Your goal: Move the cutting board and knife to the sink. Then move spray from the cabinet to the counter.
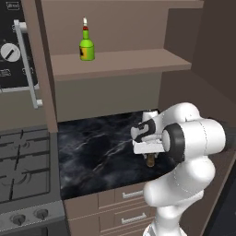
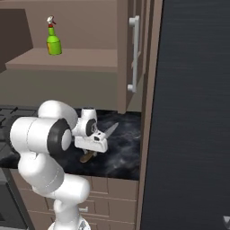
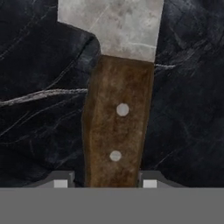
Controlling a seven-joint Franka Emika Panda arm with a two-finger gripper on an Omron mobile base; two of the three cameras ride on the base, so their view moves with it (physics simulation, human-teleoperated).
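Your pincer [image 3: 105,183] sits low over the knife [image 3: 116,109], one finger on each side of the brown handle, but you cannot tell if it is squeezing yet. The knife lies flat on the black table [image 1: 92,152]. If you lift too soon, or hold just the handle's end, the heavy blade may tip and slide out.

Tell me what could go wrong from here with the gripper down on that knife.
The gripper straddles the far end of the knife handle, so the heavy blade could droop or swing when lifted. The fingertips sit close to the counter, so they might scrape it while closing. The knife lies near the counter's front edge in the right base view, so a slipped grasp could push it off.
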